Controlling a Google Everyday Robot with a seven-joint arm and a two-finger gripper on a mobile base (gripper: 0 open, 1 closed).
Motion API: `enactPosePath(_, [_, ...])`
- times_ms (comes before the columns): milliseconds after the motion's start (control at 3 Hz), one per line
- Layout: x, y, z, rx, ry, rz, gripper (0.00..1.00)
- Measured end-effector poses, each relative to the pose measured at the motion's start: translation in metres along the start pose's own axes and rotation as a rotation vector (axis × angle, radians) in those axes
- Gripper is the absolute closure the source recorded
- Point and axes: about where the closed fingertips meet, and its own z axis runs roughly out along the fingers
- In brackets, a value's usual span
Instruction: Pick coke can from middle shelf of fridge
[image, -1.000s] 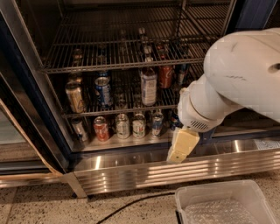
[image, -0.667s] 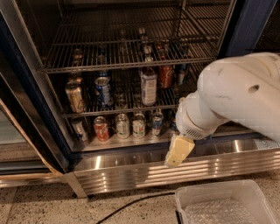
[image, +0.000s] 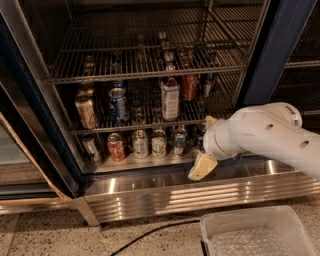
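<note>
The coke can (image: 190, 87) is small and red and stands upright at the back right of the middle shelf (image: 140, 121), a dark wire rack in the fridge (image: 272, 50). It stands just right of a taller white-labelled bottle (image: 170, 97). My gripper (image: 202, 166) is cream-coloured, on a white arm coming in from the right. It hangs in front of the steel floor's edge, below and slightly right of the coke can, and touches nothing. The arm hides the shelf's right end.
A blue can (image: 118, 102) and a tan can (image: 86, 111) stand left on the same rack. A red-and-white can (image: 116, 146) and several other cans line the steel floor. The ribbed base panel (image: 200, 192), a clear plastic bin (image: 255, 232), a black cable (image: 150, 232) and the open door (image: 20, 150) are nearby.
The white arm has swung lower, uncovering more of the shelves. The gripper has moved lower too, still before the steel floor. The cans have not moved.
</note>
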Motion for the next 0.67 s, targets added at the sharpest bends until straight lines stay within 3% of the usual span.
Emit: enactPosePath(667, [0.0051, -0.0059, 0.0013, 0.019, -0.001, 0.026, 0.0])
